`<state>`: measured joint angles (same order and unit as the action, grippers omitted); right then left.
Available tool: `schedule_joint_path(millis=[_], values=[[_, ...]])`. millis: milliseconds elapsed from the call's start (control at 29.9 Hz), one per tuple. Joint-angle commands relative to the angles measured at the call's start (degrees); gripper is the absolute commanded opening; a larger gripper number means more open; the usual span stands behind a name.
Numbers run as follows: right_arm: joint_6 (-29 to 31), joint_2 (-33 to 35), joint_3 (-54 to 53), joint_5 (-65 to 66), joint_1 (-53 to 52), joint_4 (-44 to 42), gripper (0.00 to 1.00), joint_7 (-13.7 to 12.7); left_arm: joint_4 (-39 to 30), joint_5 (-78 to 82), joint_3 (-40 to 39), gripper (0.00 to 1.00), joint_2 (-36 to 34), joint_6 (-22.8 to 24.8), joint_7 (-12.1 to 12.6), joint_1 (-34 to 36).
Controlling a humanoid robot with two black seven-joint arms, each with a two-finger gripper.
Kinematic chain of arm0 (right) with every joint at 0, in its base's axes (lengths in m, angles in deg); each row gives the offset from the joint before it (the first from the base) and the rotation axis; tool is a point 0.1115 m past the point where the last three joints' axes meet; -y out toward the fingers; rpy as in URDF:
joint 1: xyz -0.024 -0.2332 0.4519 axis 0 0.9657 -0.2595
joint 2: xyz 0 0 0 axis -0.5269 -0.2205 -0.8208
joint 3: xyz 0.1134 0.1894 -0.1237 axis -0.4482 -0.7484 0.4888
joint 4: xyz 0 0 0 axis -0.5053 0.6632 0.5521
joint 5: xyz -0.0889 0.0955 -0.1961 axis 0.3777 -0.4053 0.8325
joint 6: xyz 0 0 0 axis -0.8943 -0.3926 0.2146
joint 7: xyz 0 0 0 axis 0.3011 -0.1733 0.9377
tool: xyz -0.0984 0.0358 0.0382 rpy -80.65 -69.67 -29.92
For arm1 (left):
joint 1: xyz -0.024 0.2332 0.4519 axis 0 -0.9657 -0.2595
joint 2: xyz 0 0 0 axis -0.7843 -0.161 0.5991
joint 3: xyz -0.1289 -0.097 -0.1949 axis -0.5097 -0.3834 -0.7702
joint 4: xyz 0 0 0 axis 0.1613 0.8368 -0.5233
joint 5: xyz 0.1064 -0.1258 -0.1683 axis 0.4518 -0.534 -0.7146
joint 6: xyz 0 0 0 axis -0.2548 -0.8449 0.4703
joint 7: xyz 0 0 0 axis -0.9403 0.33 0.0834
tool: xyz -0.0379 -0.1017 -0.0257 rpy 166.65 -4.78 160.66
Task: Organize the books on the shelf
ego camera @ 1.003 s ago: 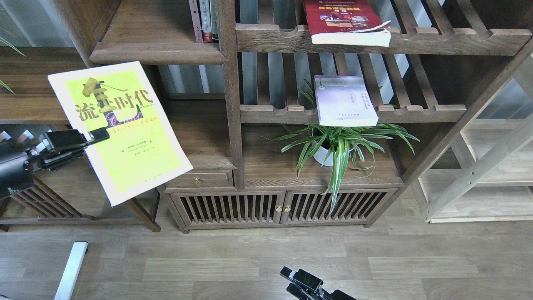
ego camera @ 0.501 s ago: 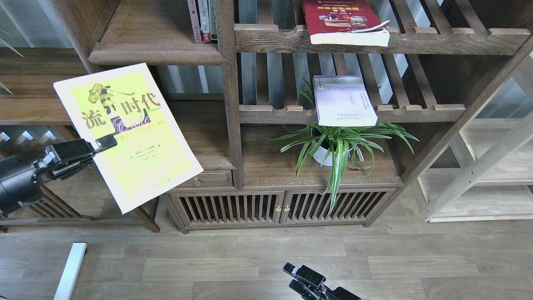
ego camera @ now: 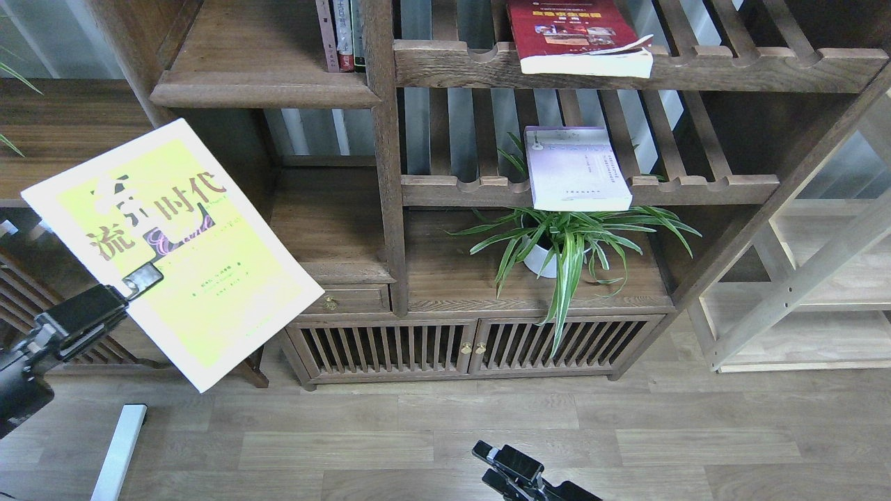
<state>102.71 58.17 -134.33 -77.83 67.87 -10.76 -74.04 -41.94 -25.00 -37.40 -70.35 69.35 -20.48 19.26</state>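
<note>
My left gripper (ego camera: 143, 280) is shut on the left edge of the yellow-green book (ego camera: 202, 278) with black Chinese characters and holds it tilted in the air, in front of the bookcase's lower left. The solid dark brown shelf (ego camera: 264, 90) with the moulded front edge is above and to the right of it. The pale lavender-white book (ego camera: 576, 167) lies on the middle slatted rack. The red book (ego camera: 571, 35) lies on the upper slatted rack. My right gripper (ego camera: 505, 465) is low at the bottom edge, over the floor, its fingers hard to tell apart.
Narrow upright spines (ego camera: 341, 35) stand at the right end of the solid shelf. A potted spider plant (ego camera: 564, 250) sits under the middle rack. A ledge with a brass-knobbed drawer (ego camera: 330, 303) is beside the held book. A pale wooden rack (ego camera: 800, 278) stands at the right.
My left gripper has moved to the left with the yellow-green book, which has tilted more anticlockwise. The right gripper has hardly moved.
</note>
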Motion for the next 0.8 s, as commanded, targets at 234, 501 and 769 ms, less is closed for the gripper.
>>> schedule_joint_path(millis=[234,501,769], values=[[0.0,0.0,0.0,-0.1,1.1,0.3,0.81,0.0,-0.2,9.8,-5.8,0.0,10.9,0.0,0.0,-1.1],[0.0,0.0,0.2,0.0,1.4,0.3,0.81,-0.1,-0.2,15.7,-11.0,0.0,18.6,0.0,0.0,-0.5],[0.0,0.0,0.6,0.0,1.4,0.3,0.81,-0.1,-0.5,20.7,-12.6,0.0,18.8,0.0,0.0,-0.5]])
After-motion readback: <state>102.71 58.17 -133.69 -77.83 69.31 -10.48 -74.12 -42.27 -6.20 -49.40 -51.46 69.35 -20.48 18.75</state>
